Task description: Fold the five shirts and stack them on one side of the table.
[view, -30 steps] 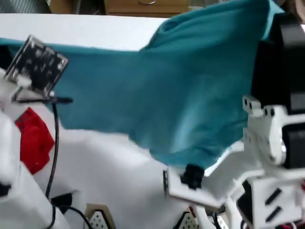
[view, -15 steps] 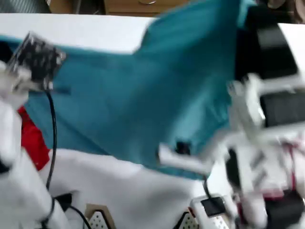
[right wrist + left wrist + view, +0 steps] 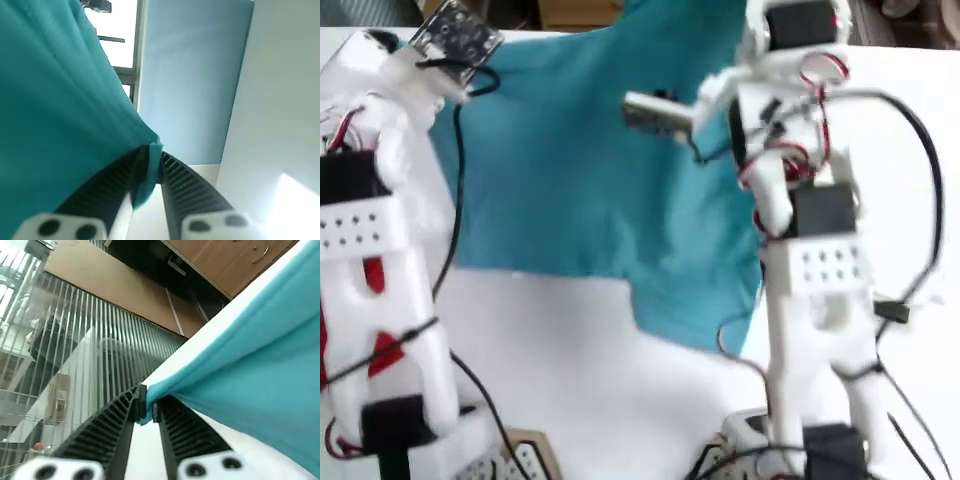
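Left gripper is clamped on one edge of the shirt. The shirt is held spread, partly up off the table, unfolded. Right gripper is pinched on another edge. Progress is judged early: folding and stacking are left.

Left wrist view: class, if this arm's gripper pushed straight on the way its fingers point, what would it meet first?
The teal shirt, whose corner is pinched in the left gripper. Past that corner, probably the slatted screen beyond the table, though depth is unclear.

Wooden cabinet, vertical slats, bright window
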